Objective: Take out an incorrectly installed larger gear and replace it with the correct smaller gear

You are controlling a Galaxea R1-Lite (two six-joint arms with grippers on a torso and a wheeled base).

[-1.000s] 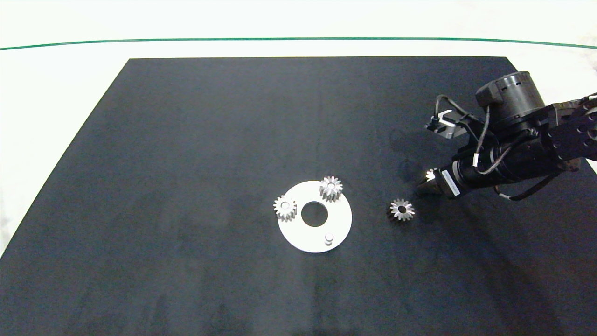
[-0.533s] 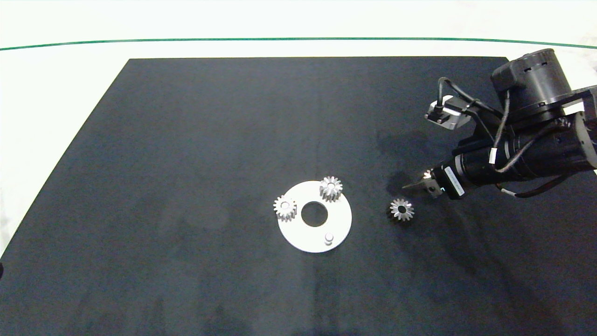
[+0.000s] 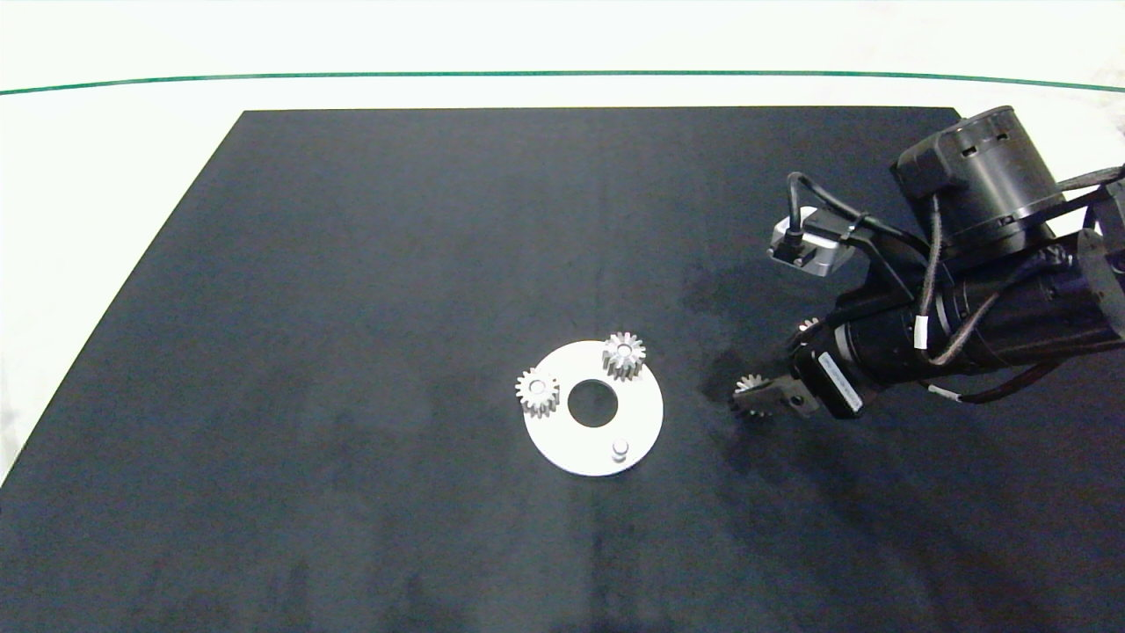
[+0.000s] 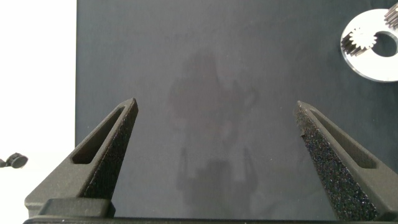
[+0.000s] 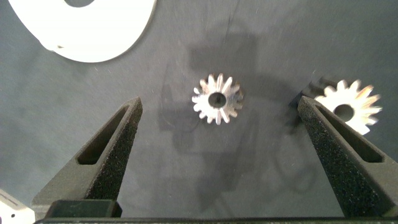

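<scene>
The smaller gear (image 5: pixel 217 99), star-toothed with a small central hole, lies flat on the black mat (image 3: pixel 395 264) just right of the white disc plate (image 3: pixel 562 448). My right gripper (image 5: pixel 219 104) is open and hovers over it, one finger on each side with wide gaps. In the head view the right gripper (image 3: pixel 763 397) covers most of that smaller gear (image 3: pixel 747 384). A second loose gear (image 5: pixel 348 107), larger and brighter, lies beside one finger. My left gripper (image 4: pixel 216 106) is open over bare mat, out of the head view.
Two straight-toothed gears (image 3: pixel 624 354) (image 3: pixel 537 391) sit on pegs of the plate, and a third peg (image 3: pixel 620 450) stands bare near its front rim. The second loose gear (image 3: pixel 807 327) peeks out behind the right arm. White table surrounds the mat.
The right gripper has swung from near the larger loose gear towards the front left and now straddles the smaller gear. Neither gear nor the plate moved.
</scene>
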